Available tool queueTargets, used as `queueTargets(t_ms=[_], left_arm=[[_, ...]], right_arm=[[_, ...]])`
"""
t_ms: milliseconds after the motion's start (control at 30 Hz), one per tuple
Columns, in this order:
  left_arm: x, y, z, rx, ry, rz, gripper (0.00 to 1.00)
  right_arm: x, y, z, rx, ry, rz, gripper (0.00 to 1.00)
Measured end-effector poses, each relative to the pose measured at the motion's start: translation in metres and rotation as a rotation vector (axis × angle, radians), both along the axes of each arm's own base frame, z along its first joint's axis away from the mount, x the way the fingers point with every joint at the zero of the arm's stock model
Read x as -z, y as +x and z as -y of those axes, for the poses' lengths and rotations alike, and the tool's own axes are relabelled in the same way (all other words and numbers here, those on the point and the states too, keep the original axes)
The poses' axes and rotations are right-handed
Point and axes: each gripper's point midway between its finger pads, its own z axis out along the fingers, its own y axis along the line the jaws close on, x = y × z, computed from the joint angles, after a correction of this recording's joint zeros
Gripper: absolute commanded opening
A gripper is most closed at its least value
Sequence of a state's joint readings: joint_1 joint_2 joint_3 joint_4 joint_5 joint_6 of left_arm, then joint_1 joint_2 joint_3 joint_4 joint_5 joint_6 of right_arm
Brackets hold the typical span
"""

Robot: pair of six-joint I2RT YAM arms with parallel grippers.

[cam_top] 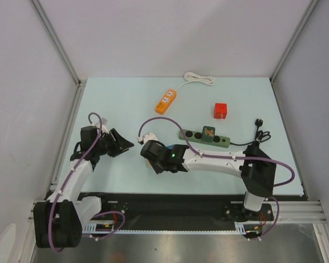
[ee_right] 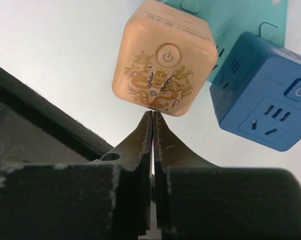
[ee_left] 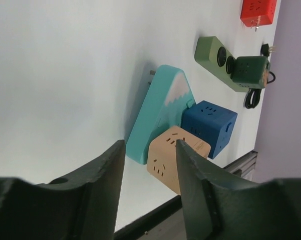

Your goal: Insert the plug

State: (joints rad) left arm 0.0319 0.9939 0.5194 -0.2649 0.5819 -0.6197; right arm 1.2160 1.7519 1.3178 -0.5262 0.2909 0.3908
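My right gripper (ee_right: 153, 115) is shut with nothing between its fingers, its tips right at the lower edge of a tan cube socket (ee_right: 165, 62). A blue cube socket (ee_right: 263, 95) and a teal mountain-shaped socket (ee_right: 230, 15) lie beside the tan one. In the top view my right gripper (cam_top: 151, 152) covers this cluster. My left gripper (ee_left: 150, 150) is open and empty, left of the cluster and facing it (cam_top: 125, 143). A green power strip (cam_top: 203, 137) carries a dark green adapter (cam_top: 208, 132). Its black plug (cam_top: 258, 123) lies at the right.
An orange power strip (cam_top: 166, 101) with a white coiled cable (cam_top: 200, 78) lies at the back. A red cube socket (cam_top: 220, 110) sits behind the green strip. A small white piece (cam_top: 146, 137) shows beside my right gripper. Grey walls close in the table.
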Motion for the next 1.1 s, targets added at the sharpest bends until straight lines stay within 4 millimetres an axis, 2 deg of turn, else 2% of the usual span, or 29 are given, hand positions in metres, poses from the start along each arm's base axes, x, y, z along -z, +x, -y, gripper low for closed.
queueTargets(t_ms=[100,200,267,400,467,533,600,733,900,1100], left_arm=[[0.004,0.004,0.010,0.039,0.011,0.005,0.60],[0.014,0.007,0.027,0.105,0.033,-0.027,0.54],[0.019,0.010,0.034,0.119,0.030,-0.042,0.46],[0.031,0.018,0.036,0.087,0.018,-0.082,0.43],[0.037,0.021,0.036,0.074,0.018,-0.102,0.43],[0.043,0.023,0.035,0.062,0.023,-0.119,0.42],[0.048,0.024,0.034,0.054,0.030,-0.132,0.42],[0.056,0.024,0.032,0.039,0.043,-0.151,0.41],[0.062,0.021,0.031,0.035,0.055,-0.161,0.41],[0.062,0.020,0.028,0.023,0.075,-0.168,0.46]], right_arm=[[-0.002,0.002,0.003,0.005,-0.006,0.006,0.00],[-0.010,0.005,0.007,0.008,-0.017,0.018,0.00],[-0.026,0.010,0.003,0.005,-0.006,0.042,0.00],[-0.067,0.022,-0.015,0.002,0.065,0.102,0.00],[-0.076,0.025,-0.021,0.003,0.094,0.115,0.00],[-0.072,0.027,-0.021,0.007,0.091,0.113,0.00],[-0.059,0.030,-0.020,0.015,0.073,0.105,0.00],[-0.012,0.040,-0.011,0.045,-0.005,0.066,0.00],[-0.014,0.046,-0.013,0.052,0.008,0.079,0.00],[-0.019,0.045,-0.009,0.040,0.001,0.084,0.00]])
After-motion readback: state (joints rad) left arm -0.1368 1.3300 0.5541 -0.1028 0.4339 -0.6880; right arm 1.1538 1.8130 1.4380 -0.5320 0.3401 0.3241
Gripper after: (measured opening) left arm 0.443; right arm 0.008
